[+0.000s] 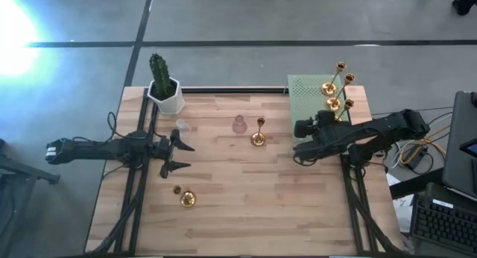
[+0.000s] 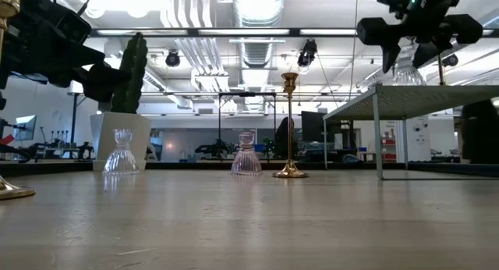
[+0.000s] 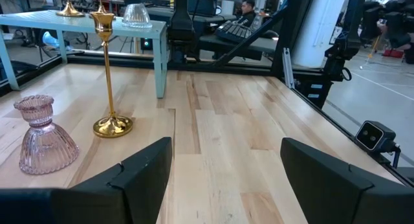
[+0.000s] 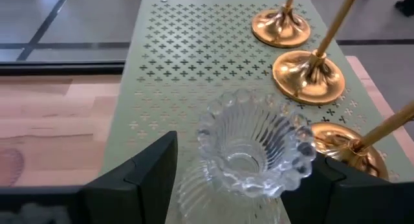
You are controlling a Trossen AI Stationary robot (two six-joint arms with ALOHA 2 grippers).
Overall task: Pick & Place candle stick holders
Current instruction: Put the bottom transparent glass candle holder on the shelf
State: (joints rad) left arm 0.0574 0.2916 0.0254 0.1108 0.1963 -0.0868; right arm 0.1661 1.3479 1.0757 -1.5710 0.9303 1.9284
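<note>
right tool (image 4: 236, 179) is up over the green shelf (image 4: 194, 62), with its two fingers part open around a clear glass holder (image 4: 252, 156). three gold holders (image 4: 307, 72) stand on that shelf just beside it. left tool (image 1: 177, 156) waits wide open with nothing in it, well above the wood surface (image 1: 246, 206). a pink glass holder (image 1: 239, 124) and a tall gold holder (image 1: 258, 133) stand in the middle.
</note>
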